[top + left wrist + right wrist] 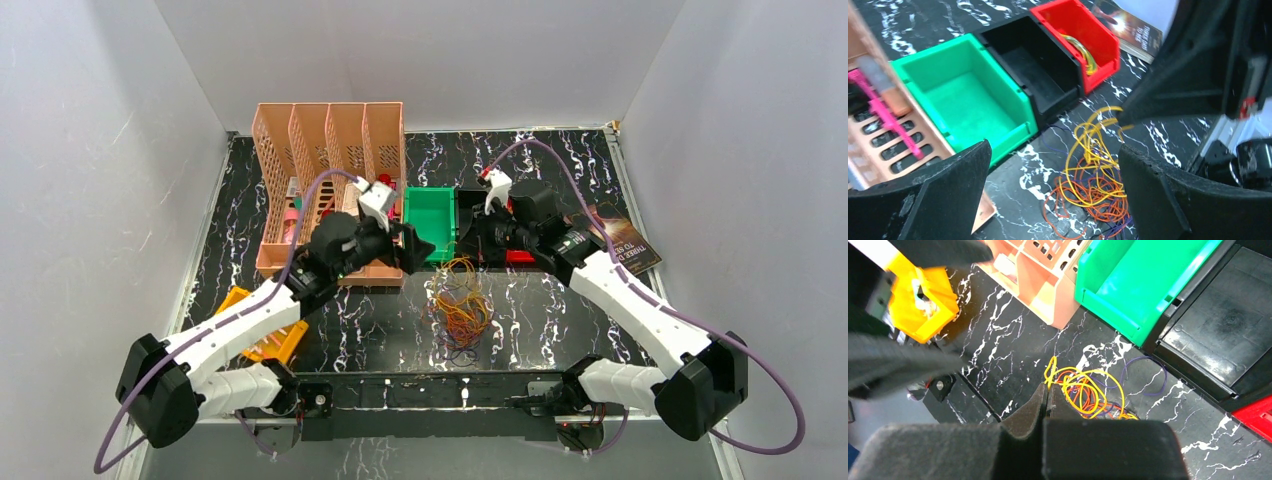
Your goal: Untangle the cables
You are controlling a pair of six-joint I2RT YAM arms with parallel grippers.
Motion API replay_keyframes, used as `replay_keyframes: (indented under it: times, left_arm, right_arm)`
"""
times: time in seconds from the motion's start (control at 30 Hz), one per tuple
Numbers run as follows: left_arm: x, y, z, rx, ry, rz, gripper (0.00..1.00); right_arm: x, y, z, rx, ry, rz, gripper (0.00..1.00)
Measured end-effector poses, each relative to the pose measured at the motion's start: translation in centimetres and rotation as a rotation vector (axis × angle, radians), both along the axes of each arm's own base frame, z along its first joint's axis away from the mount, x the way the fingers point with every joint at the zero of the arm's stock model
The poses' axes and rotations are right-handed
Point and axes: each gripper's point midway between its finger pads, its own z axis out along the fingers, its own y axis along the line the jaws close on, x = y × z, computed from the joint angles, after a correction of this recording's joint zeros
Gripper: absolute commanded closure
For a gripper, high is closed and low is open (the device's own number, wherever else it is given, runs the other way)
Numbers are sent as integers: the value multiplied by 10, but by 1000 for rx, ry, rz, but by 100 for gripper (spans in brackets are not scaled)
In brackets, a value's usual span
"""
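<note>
Right tool (1046,390) pinched shut, looks like it's got a yellow loop (1050,366); left tool (408,248) gaping wide, holding nothing.
Top view: the cables (462,305) are heaped on the worktop (380,330) just nearside of both tools. Left wrist: green bin (963,100) and black bin (1043,75) crowd right behind the heap. Right wrist: I'd lift slow and straight, so one strand slides out and not the whole clump.

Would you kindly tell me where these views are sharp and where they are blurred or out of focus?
Top external: evenly lit, sharp throughout, the cables small but distinct. Left wrist: cables fairly crisp, the open left gripper soft-edged at the bottom. Right wrist: cables in focus, the shut right gripper blurred in the foreground.
</note>
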Motion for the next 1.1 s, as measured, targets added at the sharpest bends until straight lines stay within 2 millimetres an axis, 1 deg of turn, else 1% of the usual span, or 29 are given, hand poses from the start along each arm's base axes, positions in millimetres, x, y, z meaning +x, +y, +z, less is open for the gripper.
replay_keyframes:
  times: [0.07, 0.13, 0.17, 0.23, 0.33, 0.4, 0.5, 0.57, 0.63, 0.77, 0.8, 0.97, 1.03, 1.1]
  left_arm:
    - [-13, -14, -6, -7, -51, -47, 2]
    - [-22, -18, -19, 1, -69, -65, 2]
    - [-22, -18, -25, 6, -72, -62, 2]
    - [-20, -19, -30, 8, -80, -46, 2]
    - [-15, -25, -28, -9, -103, -30, 2]
    - [-15, -34, -26, -26, -119, -36, 2]
    - [-19, -47, -29, -41, -121, -53, 9]
    - [-18, -52, -33, -44, -114, -44, 13]
    - [-14, -52, -36, -44, -109, -14, 16]
    - [-5, -47, -41, -52, -86, 58, 26]
    - [-4, -46, -41, -56, -84, 69, 27]
    - [2, -46, -40, -89, -74, 109, 27]
    - [4, -48, -46, -89, -61, 115, 26]
    - [6, -50, -57, -75, -39, 121, 26]
  right_arm:
    - [-2, 0, 5, 25, -2, -7, 100]
    - [-3, 2, 10, 47, -4, -12, 100]
    - [-3, 3, 12, 57, -6, -10, 100]
    - [-4, 5, 16, 77, -4, -5, 100]
    - [-6, 8, 19, 97, 5, 8, 100]
    - [-8, 10, 20, 107, 13, 13, 100]
    - [-9, 12, 22, 120, 21, 15, 100]
    - [-9, 13, 24, 130, 21, 19, 100]
    - [-9, 14, 25, 140, 25, 20, 100]
    - [-11, 16, 27, 152, 31, 23, 100]
    - [-11, 16, 28, 156, 32, 27, 100]
    - [-17, 19, 36, 192, 36, 50, 100]
    - [-20, 21, 43, 220, 35, 63, 100]
    - [-23, 23, 50, 248, 31, 74, 100]
